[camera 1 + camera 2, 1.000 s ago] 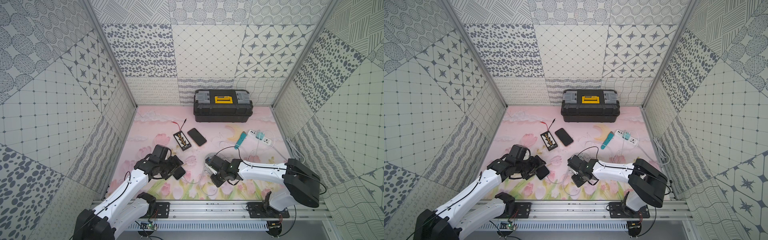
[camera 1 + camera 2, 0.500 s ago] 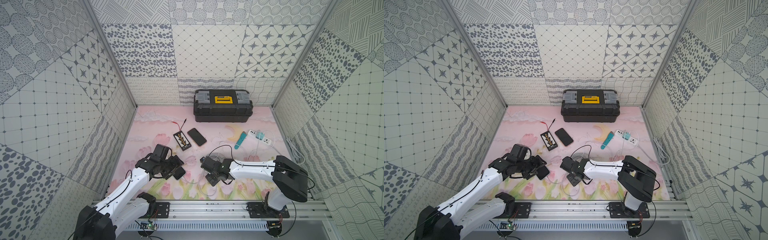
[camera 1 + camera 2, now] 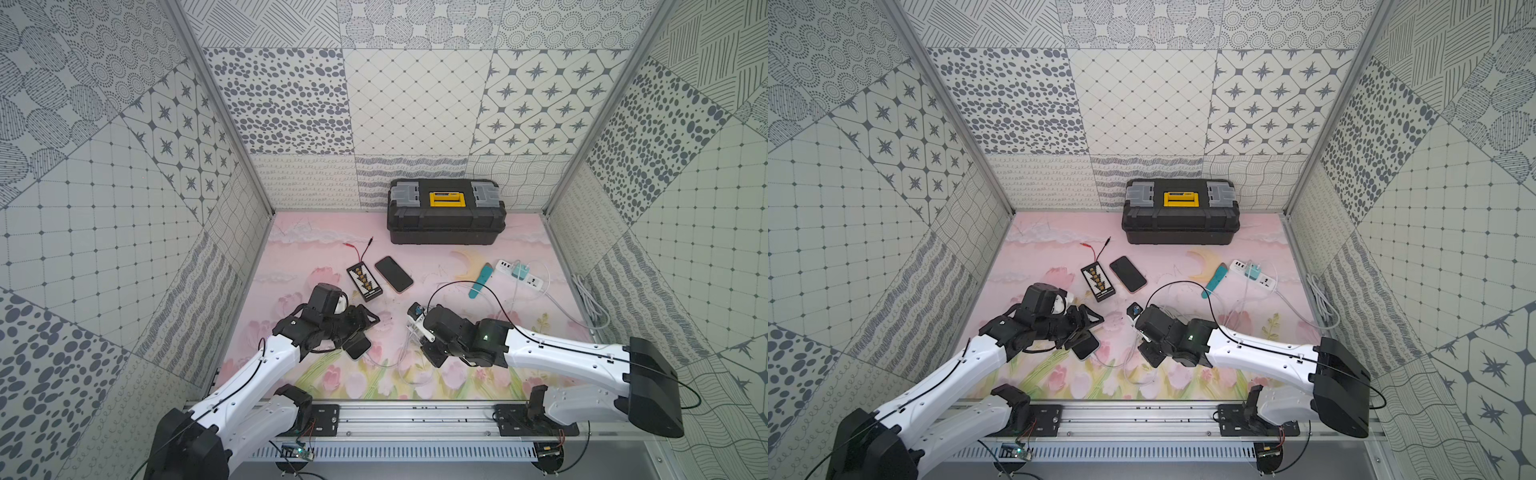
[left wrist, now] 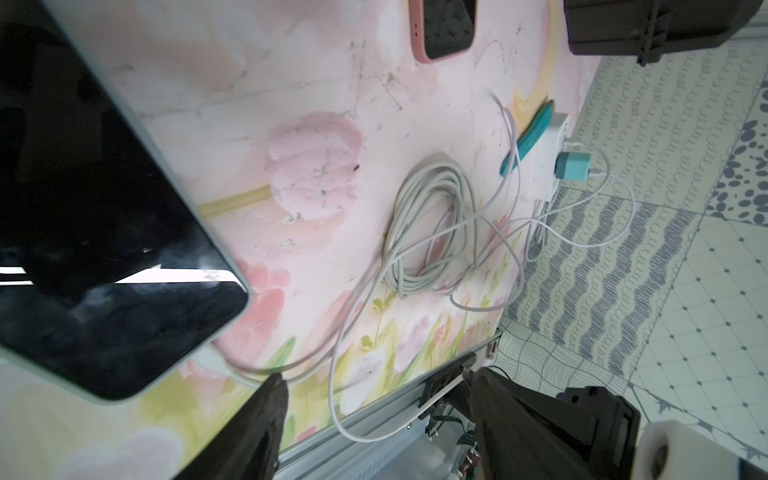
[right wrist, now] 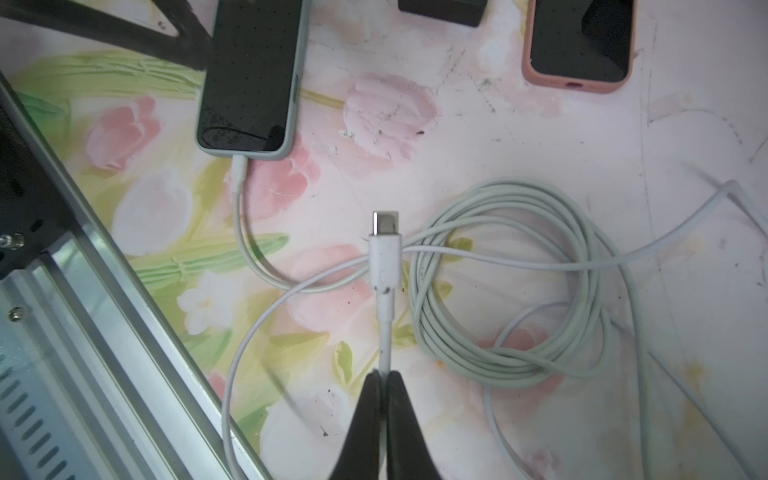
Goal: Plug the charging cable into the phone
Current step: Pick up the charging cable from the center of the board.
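A phone in a pale green case (image 5: 251, 75) lies flat on the pink mat, and a white cable (image 5: 241, 216) is plugged into its bottom edge. A second phone in a pink case (image 5: 579, 41) lies farther back (image 3: 394, 274). My right gripper (image 5: 384, 376) is shut on a thin white charging cable just behind its plug (image 5: 385, 245). The bare metal tip points into the gap between the two phones. My left gripper (image 4: 374, 376) is open and empty beside the green-cased phone (image 3: 357, 345), with both fingers clear of that phone.
A coil of pale cable (image 5: 507, 282) lies beside the held plug. A battery board (image 3: 364, 283), black toolbox (image 3: 446, 212), teal tool (image 3: 480, 282) and power strip (image 3: 525, 276) with teal charger sit farther back. The metal rail (image 3: 415, 419) runs along the front.
My right gripper has closed on the cable and shifted slightly right, the plug now sticking out ahead of it. The left gripper's jaws have narrowed a little; that arm has hardly moved.
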Available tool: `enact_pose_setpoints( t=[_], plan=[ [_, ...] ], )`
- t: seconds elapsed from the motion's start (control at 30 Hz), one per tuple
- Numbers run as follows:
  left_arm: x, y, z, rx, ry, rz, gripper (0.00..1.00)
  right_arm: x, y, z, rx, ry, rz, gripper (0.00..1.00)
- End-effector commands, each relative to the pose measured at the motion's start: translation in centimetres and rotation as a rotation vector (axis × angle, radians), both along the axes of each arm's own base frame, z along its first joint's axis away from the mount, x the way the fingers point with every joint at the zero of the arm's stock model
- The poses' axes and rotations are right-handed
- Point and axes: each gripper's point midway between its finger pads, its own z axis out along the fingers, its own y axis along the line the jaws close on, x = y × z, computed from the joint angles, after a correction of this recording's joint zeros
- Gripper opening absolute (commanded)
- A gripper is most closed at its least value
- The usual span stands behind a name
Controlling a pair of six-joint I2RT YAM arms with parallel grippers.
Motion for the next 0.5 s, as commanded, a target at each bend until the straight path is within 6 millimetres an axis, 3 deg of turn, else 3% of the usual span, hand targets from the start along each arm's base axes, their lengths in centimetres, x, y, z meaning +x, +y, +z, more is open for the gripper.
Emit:
enact_pose_setpoints(
  t=[0.0, 0.2, 0.3, 0.47],
  plan=[
    [2.0, -4.3, 4.0, -0.185, -0.166, -0.144, 0.69, -0.1, 1.3, 1.0, 0.063, -0.047, 0.075, 0.00],
    [2.1, -5.5, 4.4, -0.286, -0.216, -0.175, 0.61, -1.6, 2.3, 2.1, 0.159, -0.002, 0.135, 0.00],
    [2.3, -6.1, 4.1, -0.299, -0.210, -0.187, 0.51, -1.5, 2.5, 2.3, 0.163, -0.006, 0.138, 0.00],
    [2.4, -7.1, 3.7, -0.318, -0.205, -0.222, 0.44, -1.4, 2.5, 2.4, 0.166, -0.012, 0.136, 0.00]
  ],
)
